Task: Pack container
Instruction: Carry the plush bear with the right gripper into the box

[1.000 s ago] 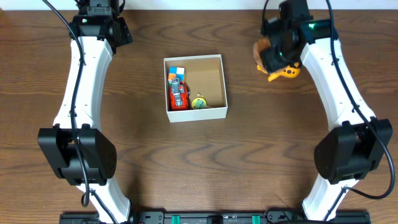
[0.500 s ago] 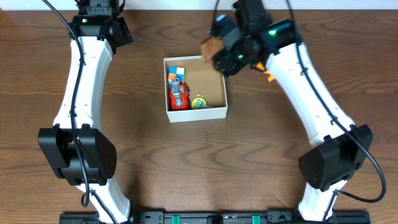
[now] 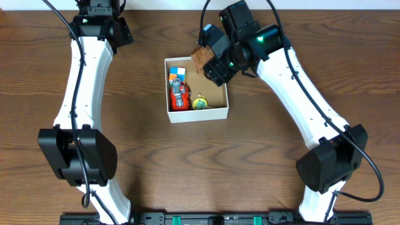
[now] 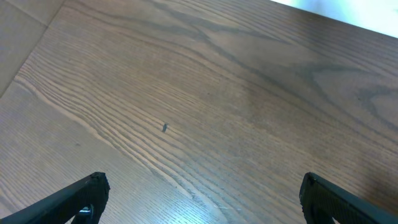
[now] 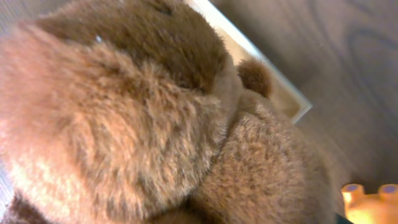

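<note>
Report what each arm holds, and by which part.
Right gripper: the brown plush toy; which part the jaws clamp is hidden. Left gripper: open, nothing held.

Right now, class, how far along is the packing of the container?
Done: a red car, a blue block and a yellow toy lie in the container. In hand: the right end effector holds a brown plush over its far edge. Left: lowering it in, then the orange toy on the table.
</note>
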